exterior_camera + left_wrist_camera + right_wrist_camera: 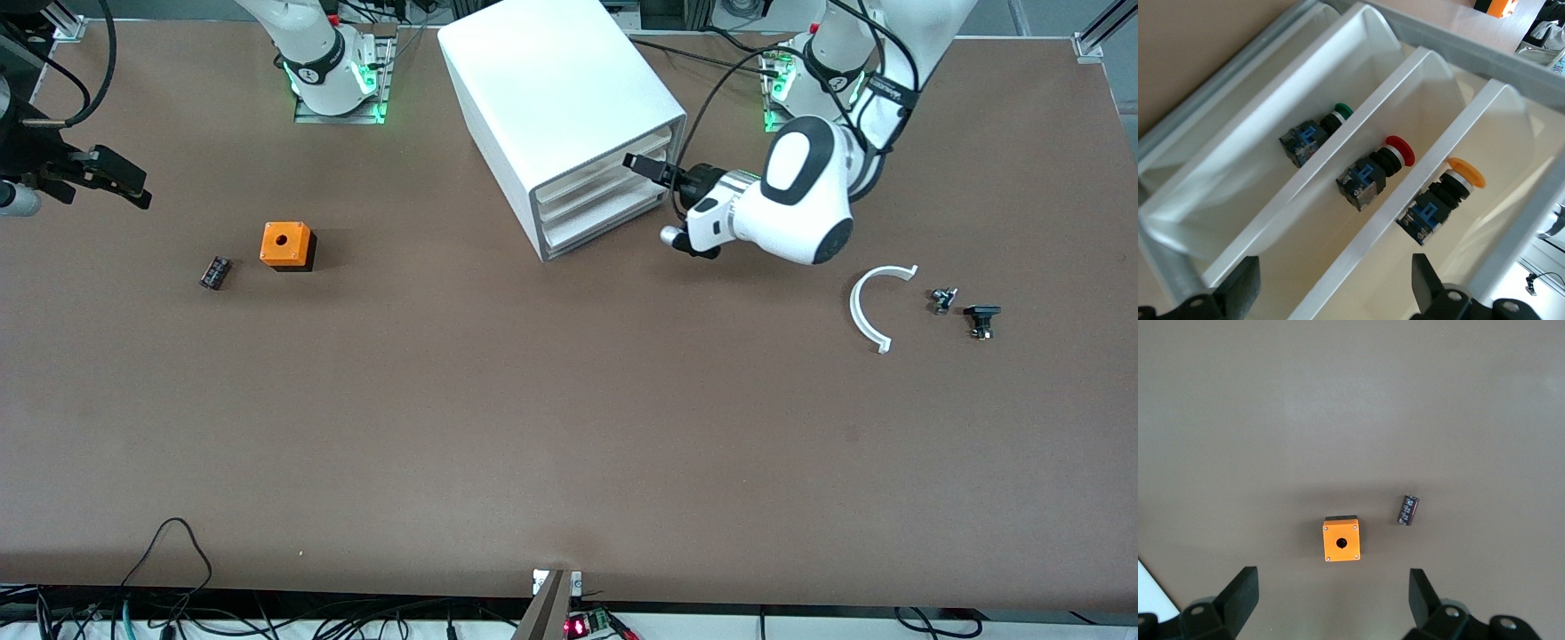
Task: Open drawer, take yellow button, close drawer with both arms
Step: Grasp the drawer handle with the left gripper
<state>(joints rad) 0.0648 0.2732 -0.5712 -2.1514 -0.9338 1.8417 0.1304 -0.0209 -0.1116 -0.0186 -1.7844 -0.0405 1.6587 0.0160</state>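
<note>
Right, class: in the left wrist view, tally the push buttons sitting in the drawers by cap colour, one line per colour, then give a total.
Green-capped button: 1
Red-capped button: 1
Orange-capped button: 1
Total: 3

cabinet (551,107) white | button (1465,172) orange cap | cube (286,244) orange

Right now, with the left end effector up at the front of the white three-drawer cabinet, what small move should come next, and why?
Probably ease the open left end effector forward to catch the front of the white plastic drawer holding the tiny orange-capped push button. All three drawers look closed in the white boxy cabinet, and nothing is gripped yet. The right end effector waits open near the right arm's end of the table.
</note>
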